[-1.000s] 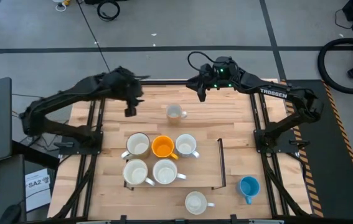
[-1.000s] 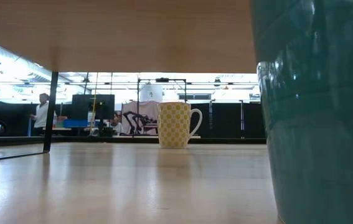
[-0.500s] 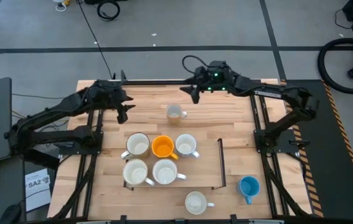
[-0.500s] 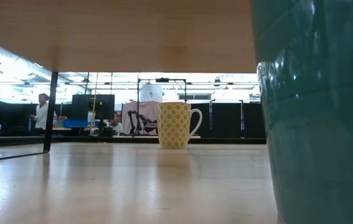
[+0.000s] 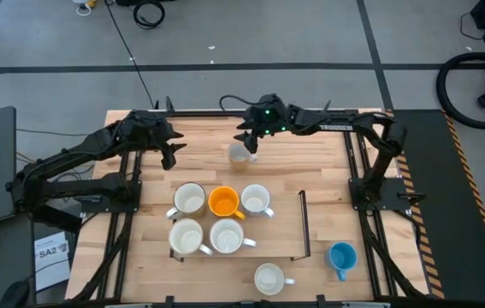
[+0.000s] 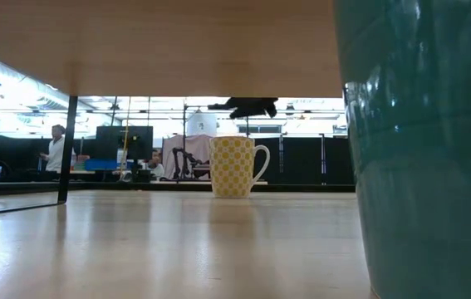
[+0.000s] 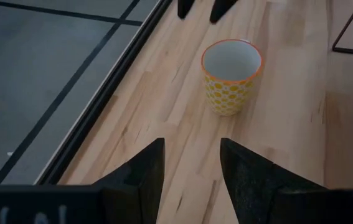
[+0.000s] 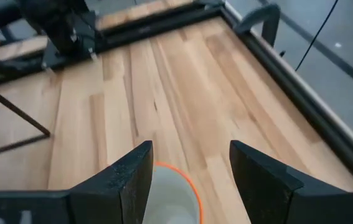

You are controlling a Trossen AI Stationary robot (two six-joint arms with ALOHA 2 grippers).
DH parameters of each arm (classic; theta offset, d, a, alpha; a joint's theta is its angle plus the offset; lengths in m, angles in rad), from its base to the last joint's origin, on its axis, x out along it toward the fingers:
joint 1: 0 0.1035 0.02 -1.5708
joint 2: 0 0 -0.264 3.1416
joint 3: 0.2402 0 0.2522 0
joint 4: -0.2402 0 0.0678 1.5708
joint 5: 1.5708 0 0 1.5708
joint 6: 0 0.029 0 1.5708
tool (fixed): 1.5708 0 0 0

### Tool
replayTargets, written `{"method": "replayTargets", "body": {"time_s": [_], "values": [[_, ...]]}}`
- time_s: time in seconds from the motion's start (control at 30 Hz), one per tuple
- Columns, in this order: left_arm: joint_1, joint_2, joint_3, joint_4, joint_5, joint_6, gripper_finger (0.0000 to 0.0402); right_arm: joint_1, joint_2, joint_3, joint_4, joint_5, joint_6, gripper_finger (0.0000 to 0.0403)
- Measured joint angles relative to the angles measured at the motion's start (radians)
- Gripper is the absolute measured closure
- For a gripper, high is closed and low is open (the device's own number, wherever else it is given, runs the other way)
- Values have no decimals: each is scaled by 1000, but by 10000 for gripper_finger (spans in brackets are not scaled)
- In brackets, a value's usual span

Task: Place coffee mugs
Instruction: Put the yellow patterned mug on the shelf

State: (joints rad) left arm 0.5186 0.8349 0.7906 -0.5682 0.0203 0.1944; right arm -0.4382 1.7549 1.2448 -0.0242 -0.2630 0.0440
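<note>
Since a second ago my right gripper (image 5: 248,144) swung over the yellow patterned mug (image 5: 239,155), jaws apart; left gripper (image 5: 168,156) waits, jaws apart.

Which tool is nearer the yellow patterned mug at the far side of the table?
Right. The right tool hangs open directly over the yellow patterned mug; the left tool waits open off to its side, well apart.

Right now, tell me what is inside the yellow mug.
The yellow mug looks empty: the left wrist view shows only its white inside. The open right gripper hovers over it, and in the high view it hides part of the mug.
</note>
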Motion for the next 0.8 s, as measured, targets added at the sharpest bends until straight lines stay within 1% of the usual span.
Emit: {"method": "replayTargets", "body": {"time_s": [0.17,0.33,0.5,0.8], "values": [[0,0,0,0,0,1,242,12,29,2,-47,1,-26,185],[0,0,0,-1,-1,1,242,26,27,2,-106,63,-57,185],[0,0,0,-1,-1,1,242,32,27,2,-169,69,-56,185],[0,0,0,-1,-1,2,242,44,27,-17,-175,112,-45,185]]}}
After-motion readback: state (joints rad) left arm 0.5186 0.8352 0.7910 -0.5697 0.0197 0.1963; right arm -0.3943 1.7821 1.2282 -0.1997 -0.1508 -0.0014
